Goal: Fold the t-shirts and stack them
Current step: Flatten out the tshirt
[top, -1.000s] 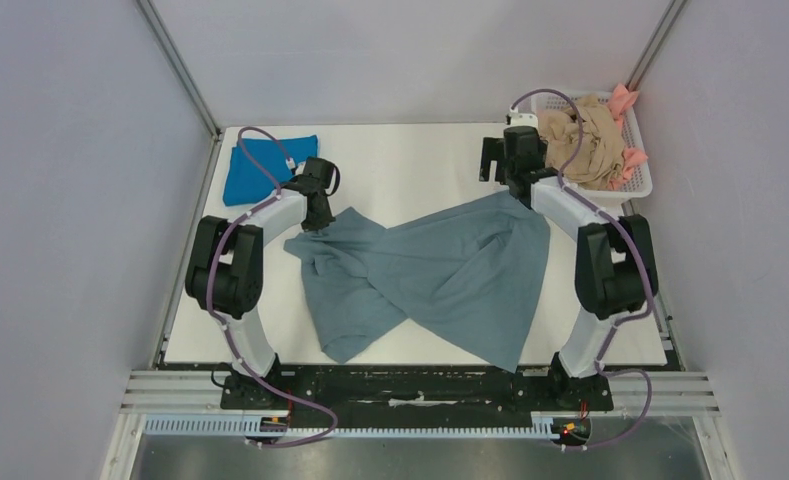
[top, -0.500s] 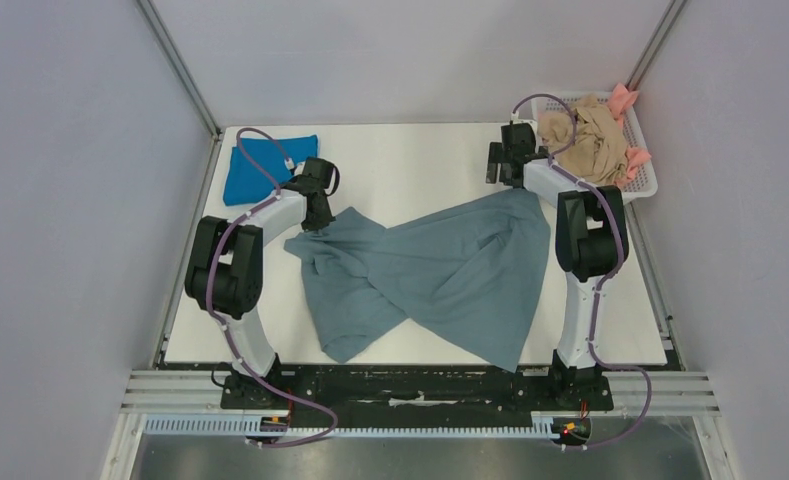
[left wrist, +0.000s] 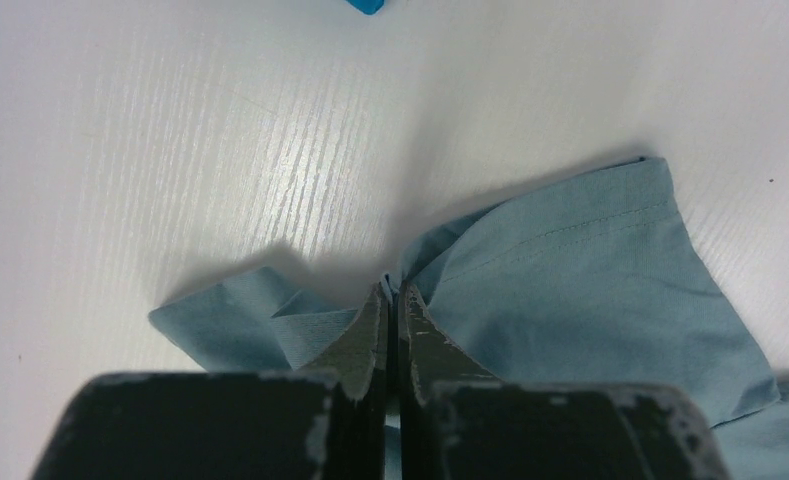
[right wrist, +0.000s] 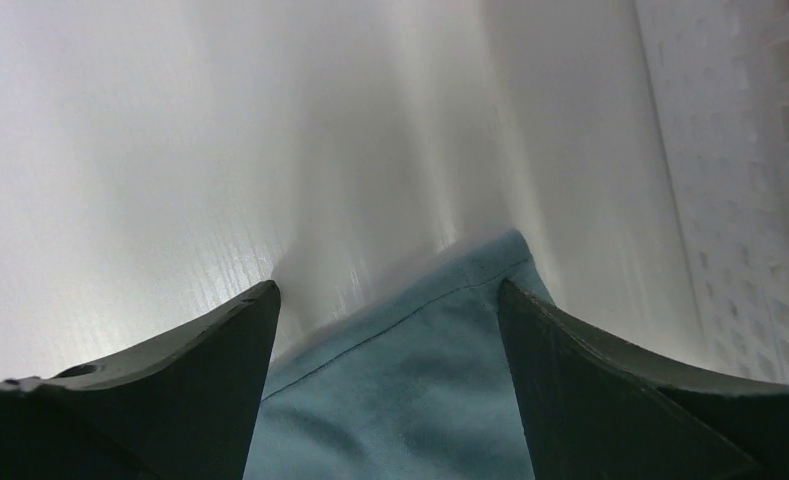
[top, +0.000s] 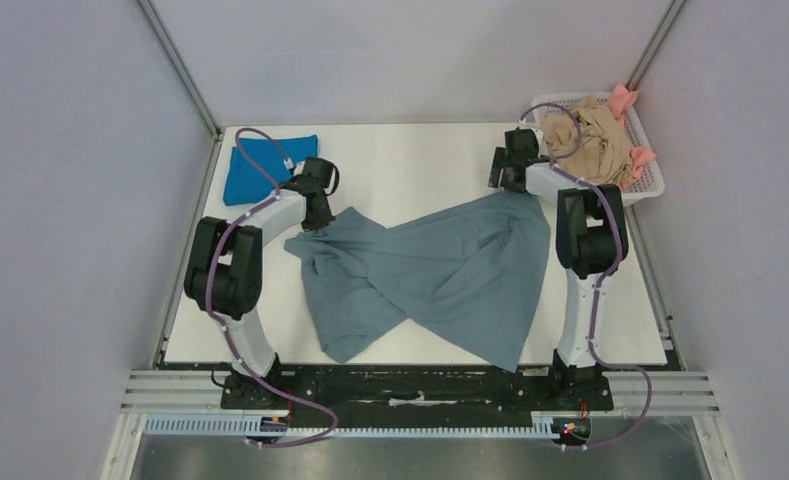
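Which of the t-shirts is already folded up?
The bright blue t-shirt at the far left of the table: it lies as a flat, compact rectangle. The grey-blue t-shirt sprawls crumpled mid-table, and the beige t-shirt and pink t-shirt sit bunched in the basket.

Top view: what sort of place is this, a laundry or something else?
Most likely a robotics lab test cell: plain panel walls box in a white table, two robot arms are bolted to a metal frame at its near edge, and a basket holds crumpled shirts.
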Robot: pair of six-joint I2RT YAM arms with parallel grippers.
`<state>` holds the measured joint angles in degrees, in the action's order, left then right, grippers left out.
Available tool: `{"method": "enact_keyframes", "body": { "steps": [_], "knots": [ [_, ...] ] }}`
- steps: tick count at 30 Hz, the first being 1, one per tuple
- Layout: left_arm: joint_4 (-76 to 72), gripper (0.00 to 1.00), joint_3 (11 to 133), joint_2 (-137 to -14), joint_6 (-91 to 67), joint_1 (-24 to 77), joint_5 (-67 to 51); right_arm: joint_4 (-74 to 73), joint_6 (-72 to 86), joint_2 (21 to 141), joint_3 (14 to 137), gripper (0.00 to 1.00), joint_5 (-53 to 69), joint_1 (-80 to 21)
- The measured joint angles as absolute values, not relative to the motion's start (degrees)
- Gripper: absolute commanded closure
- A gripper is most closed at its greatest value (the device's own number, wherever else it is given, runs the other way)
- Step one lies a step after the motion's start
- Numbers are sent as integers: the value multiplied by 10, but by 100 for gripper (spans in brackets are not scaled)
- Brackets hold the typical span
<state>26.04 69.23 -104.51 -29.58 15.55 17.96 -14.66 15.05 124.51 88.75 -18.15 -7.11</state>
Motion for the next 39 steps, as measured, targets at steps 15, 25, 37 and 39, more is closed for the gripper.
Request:
{"method": "enact_keyframes", "body": {
  "steps": [15,25,37,39],
  "knots": [
    [250,98,691,-1037,-302,156,175,87,234,1168,689,100,-113,-51],
    [252,98,722,-1001,-302,151,175,124,175,1108,641,100,-87,-62],
    [232,98,752,-717,-298,151,177,236,104,761,545,100,-91,-69],
    [233,98,759,-677,-295,151,177,231,98,708,536,100,-91,-69]
  ]
}}
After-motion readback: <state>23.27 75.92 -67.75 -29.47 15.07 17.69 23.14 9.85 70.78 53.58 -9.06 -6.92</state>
